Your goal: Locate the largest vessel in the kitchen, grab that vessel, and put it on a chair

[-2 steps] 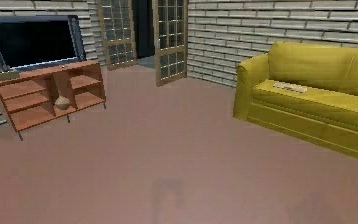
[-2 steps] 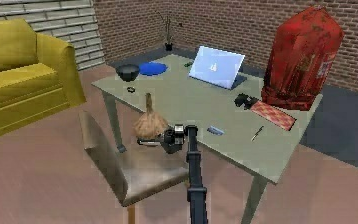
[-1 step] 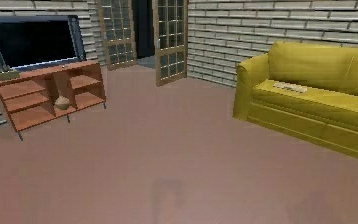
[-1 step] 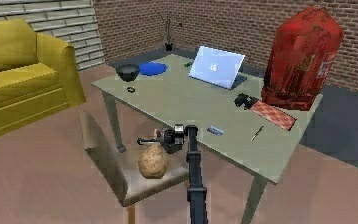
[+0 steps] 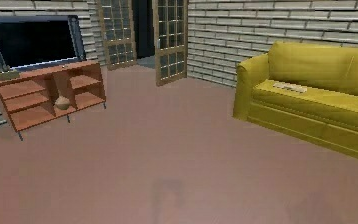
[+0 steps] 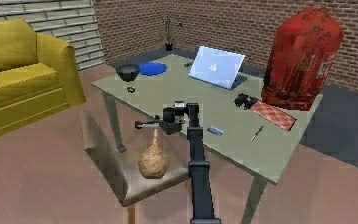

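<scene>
In the arm side view a tan, round-bellied vessel with a narrow neck stands on the seat of a wooden chair pushed half under a grey-green table. My arm rises from the bottom edge, and the gripper points left just above the vessel's neck. I cannot tell whether it holds anything. A second small tan vessel sits on a shelf of the TV stand in the forward view.
The table carries a dark bowl, a blue plate, an open laptop, a tall red object and small items. A yellow sofa stands right, a TV on a wooden stand left, glass doors ahead.
</scene>
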Tool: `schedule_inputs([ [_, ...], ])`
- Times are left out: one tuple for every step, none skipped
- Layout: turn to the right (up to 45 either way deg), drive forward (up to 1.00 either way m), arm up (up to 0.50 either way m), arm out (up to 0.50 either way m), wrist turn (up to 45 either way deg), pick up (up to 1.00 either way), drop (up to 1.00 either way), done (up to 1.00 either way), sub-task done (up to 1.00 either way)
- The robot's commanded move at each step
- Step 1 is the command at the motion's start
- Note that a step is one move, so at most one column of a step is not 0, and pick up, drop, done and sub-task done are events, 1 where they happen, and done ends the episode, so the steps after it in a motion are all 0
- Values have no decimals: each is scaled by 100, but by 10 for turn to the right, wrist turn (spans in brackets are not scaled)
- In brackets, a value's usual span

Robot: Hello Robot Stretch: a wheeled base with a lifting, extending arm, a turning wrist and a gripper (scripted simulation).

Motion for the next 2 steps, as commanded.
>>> schedule_inputs([
  [0, 0, 0, -8, 0, 0, 0, 0, 0],
  [0, 0, 0, 0, 0, 0, 0, 100, 0],
])
